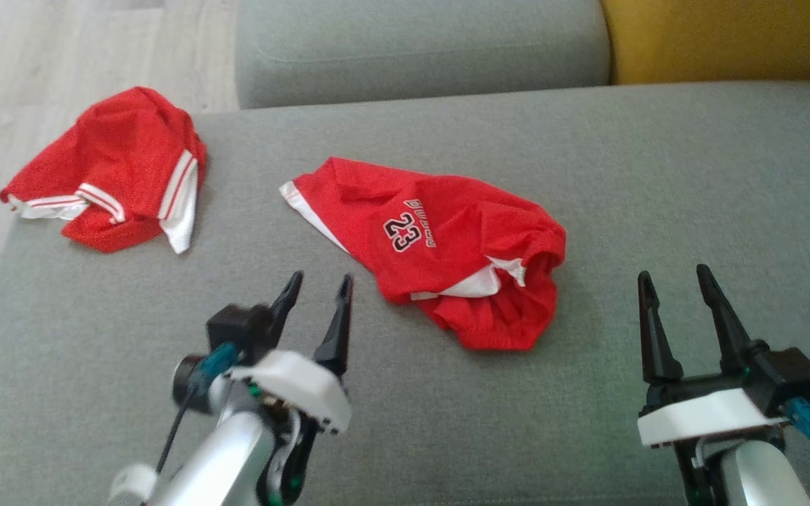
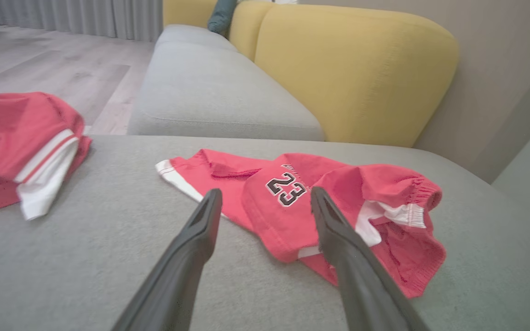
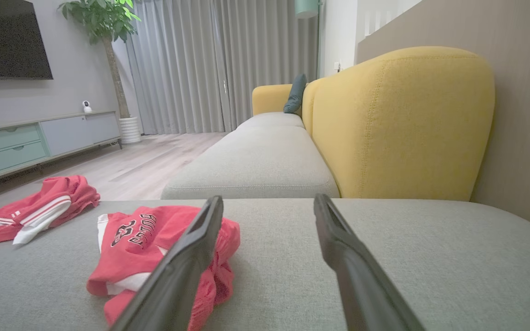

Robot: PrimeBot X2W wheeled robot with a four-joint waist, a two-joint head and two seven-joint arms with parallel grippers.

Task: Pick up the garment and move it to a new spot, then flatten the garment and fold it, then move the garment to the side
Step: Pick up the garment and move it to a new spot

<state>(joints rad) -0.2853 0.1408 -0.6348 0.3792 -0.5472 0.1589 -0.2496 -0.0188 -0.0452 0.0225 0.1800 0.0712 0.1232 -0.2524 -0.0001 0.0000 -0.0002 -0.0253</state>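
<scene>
Red mesh cloth with white trim and a printed 23: the garment lies crumpled about the middle of the grey sofa seat. Its white-edged hem points toward the seat's far left corner. Its gathered waistband is bunched and doubled over on the near right side. A second garment, also red and white, sits heaped at the far left corner, well apart from the first. My left pincer hovers just beside the garment's near left edge with its fingers apart, empty and not touching the cloth. My right pincer is likewise spread and empty, over bare seat toward the near right, farther from the garment. I can't tell whether this is already the garment's new spot. As it lies, it is neither flat nor folded, so I judge the work to be at the handover between placing and flattening. The next move, as I see it, is one grip at each end, the left pincer on the hem side and the right on the waistband. Each should pinch a single layer low at the cloth's edge without digging into the seat, then draw outward toward the left and right edges. The tucked-under waistband will need freeing first, and I'd keep the spread clear of the second garment.
</scene>
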